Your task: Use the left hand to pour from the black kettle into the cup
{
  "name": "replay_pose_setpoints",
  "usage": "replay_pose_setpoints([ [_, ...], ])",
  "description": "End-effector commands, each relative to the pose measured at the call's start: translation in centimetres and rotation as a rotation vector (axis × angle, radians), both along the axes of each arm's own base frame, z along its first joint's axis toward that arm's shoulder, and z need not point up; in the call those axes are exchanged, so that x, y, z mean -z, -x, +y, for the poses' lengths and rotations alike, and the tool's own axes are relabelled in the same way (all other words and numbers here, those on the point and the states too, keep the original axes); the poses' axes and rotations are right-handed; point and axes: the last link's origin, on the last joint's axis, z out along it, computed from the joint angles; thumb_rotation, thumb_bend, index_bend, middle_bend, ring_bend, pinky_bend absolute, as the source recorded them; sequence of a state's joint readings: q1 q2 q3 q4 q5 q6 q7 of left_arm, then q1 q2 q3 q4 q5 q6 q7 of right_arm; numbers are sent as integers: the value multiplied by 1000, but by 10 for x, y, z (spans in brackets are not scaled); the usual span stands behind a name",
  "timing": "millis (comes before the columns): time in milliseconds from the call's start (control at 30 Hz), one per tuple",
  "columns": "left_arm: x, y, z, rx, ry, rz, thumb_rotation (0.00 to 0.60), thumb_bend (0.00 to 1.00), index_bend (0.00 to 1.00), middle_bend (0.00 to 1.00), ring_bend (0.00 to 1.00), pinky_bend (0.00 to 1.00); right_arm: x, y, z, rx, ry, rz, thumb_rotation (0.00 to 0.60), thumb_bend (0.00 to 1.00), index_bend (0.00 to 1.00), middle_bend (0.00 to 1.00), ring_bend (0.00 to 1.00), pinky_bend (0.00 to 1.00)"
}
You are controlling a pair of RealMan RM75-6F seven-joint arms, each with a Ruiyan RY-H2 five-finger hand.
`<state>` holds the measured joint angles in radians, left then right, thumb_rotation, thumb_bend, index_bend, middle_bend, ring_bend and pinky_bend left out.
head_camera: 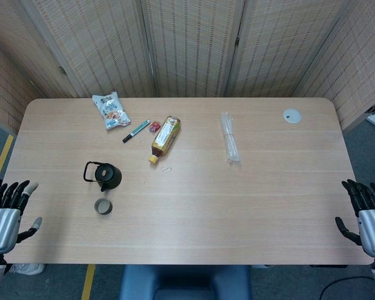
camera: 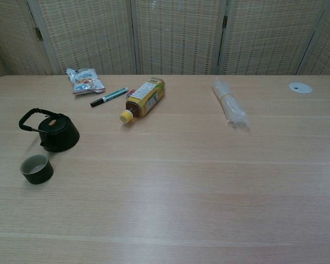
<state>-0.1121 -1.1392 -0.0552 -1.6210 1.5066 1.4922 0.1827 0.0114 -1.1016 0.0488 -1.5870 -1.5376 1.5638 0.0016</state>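
The black kettle (head_camera: 105, 175) (camera: 56, 132) stands upright on the left part of the table, its loop handle pointing left. Just in front of it sits the small dark cup (head_camera: 102, 206) (camera: 36, 168), upright and pale inside. My left hand (head_camera: 5, 212) hangs off the table's left front corner, fingers apart, holding nothing, well left of the cup. My right hand (head_camera: 370, 212) hangs off the right front corner, fingers spread and empty. The chest view shows neither hand.
At the back lie a snack bag (head_camera: 110, 110), a green marker (head_camera: 135, 131), a yellow-capped bottle on its side (head_camera: 165, 138), a clear plastic bundle (head_camera: 229, 145) and a white disc (head_camera: 292, 115). Woven screens stand behind the table.
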Motion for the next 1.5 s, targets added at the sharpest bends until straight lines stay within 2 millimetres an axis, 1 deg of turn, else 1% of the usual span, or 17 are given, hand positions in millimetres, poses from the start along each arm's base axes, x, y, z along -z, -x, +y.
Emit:
replay_pose_setpoints([
  [33,1,0,3,5,5,1,600,355,167,135,102,0,0,0,0,-1,-1,0,600,352,74,118,107,0],
  [167,2,-1,13,24,22,-1,600,357,176,144,110,0,0,-1,-1,-8,-2,0,600,352,74,118,108,0],
  [367,2,-2,36,54,35,-2,600,360,204,172,134,0,-4,0,-2,-15,-2,4,600,353,75,118,110,0],
  [533,11,-4,68,74,97,-2,600,364,236,197,160,0,-9,-3,-4,-34,7,13,600,352,74,118,114,0],
  [633,17,-7,89,85,109,21,600,364,237,202,166,0,-12,-4,-3,-38,12,18,600,353,74,119,116,0],
  [667,19,-8,93,85,112,21,600,364,236,205,167,0,-12,-4,-3,-38,12,19,600,353,74,119,116,0],
  [800,32,-15,117,92,137,42,600,364,227,206,168,0,-15,-6,-4,-40,11,27,600,353,74,119,116,0],
  [933,45,-18,138,97,164,99,600,365,195,200,151,0,-18,-7,-4,-47,13,27,600,353,74,119,118,0],
  [1067,56,-17,158,87,170,180,600,364,134,143,90,0,-19,-6,-2,-45,19,27,600,353,74,119,120,0],
  [1233,62,-11,173,40,174,230,600,363,89,94,56,0,-21,-4,1,-44,30,21,600,353,74,119,121,0],
  [1367,67,-5,183,-7,181,227,600,358,47,48,27,0,-21,-3,1,-45,32,17,600,352,74,119,124,0],
  [1500,75,1,190,-43,199,258,600,356,9,25,5,0,-20,-2,1,-45,29,13,600,353,74,118,123,0],
])
